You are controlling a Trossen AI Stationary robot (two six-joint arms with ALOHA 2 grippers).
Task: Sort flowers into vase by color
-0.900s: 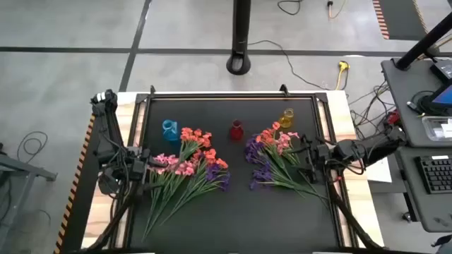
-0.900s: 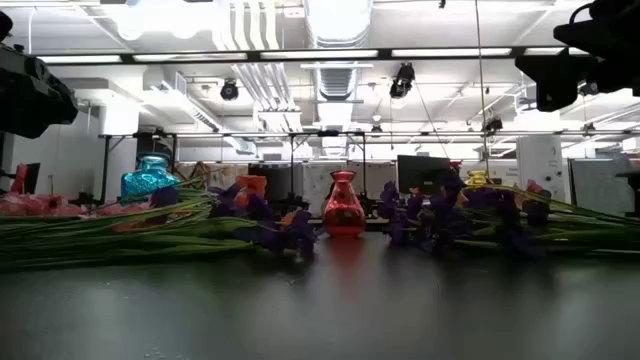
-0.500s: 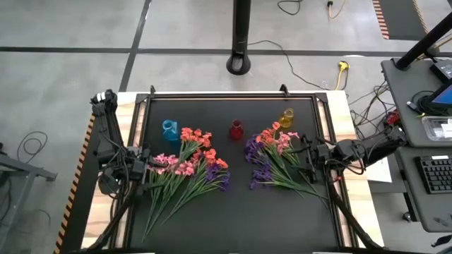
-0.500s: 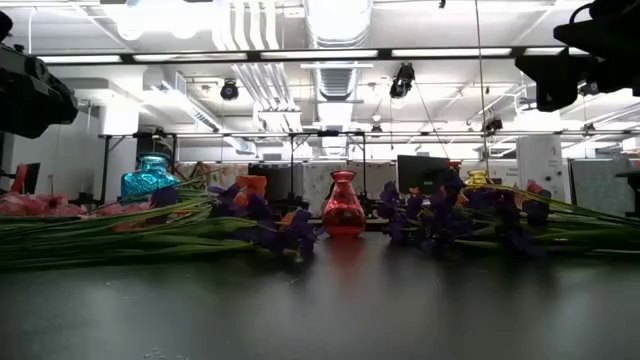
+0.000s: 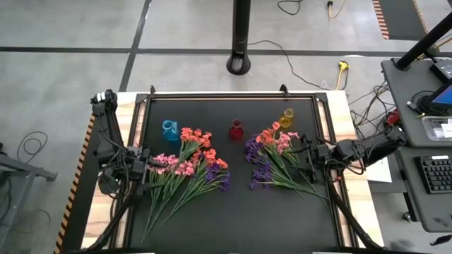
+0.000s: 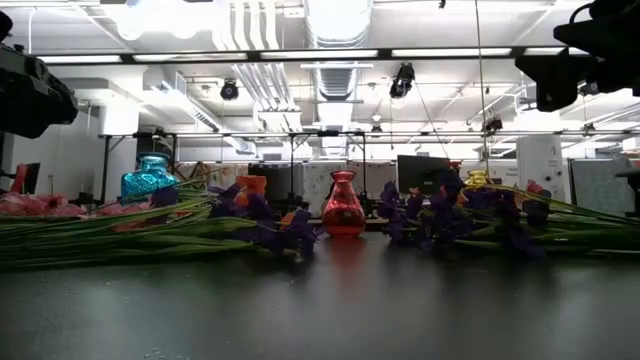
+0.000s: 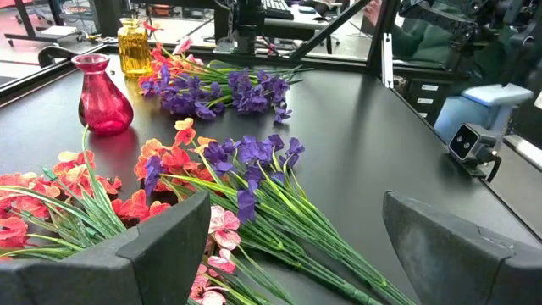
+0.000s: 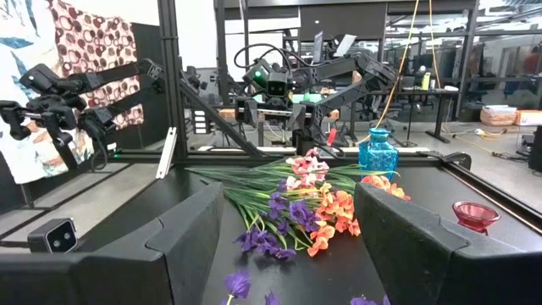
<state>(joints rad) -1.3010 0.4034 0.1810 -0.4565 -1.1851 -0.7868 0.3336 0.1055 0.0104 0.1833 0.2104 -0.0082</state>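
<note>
Two heaps of flowers (image 5: 187, 169) lie before you, unsorted. Your left gripper (image 5: 147, 169) gapes wide (holding nothing); your right gripper (image 5: 308, 164) likewise spread, empty.

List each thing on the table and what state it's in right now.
Blue vase: upright, empty.
Red vase: upright, empty.
Yellow vase: upright, empty.
Left flower pile: lying flat, unsorted.
Right flower pile: lying flat, unsorted.
Left pincer: open, holding nothing.
Right pincer: open, holding nothing.

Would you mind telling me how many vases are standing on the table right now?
3. The blue vase stands at the back left, the red vase at the back centre, and the yellow vase at the back right. None appears hidden.
</note>
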